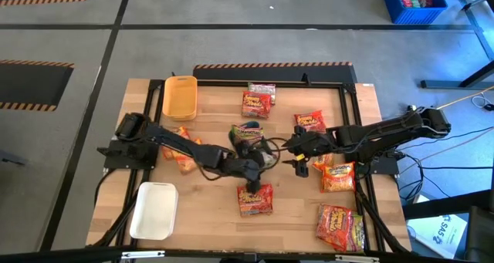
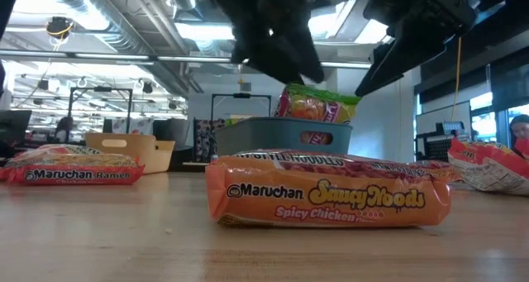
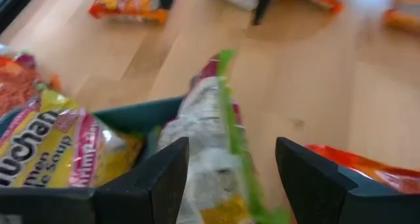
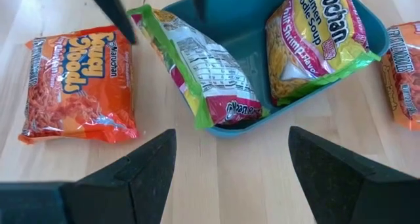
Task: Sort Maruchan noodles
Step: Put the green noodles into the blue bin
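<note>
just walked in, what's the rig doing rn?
Sorting Maruchan packets. The left gripper is open around a green-edged packet that leans on the rim of the blue-grey tray mid-table; a second green-edged packet already lies inside. The right gripper hovers open just beside the tray, holding nothing. An orange Saucy Noods packet lies next to the tray, other packets are scattered about, and the yellow tray and white tray look empty.

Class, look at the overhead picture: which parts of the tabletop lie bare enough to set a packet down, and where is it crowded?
Bare wood lies between the white tray and the orange packet, and between the yellow tray and the red packets. Crowded: the centre, around the blue-grey tray and both arms, and the right front corner.
</note>
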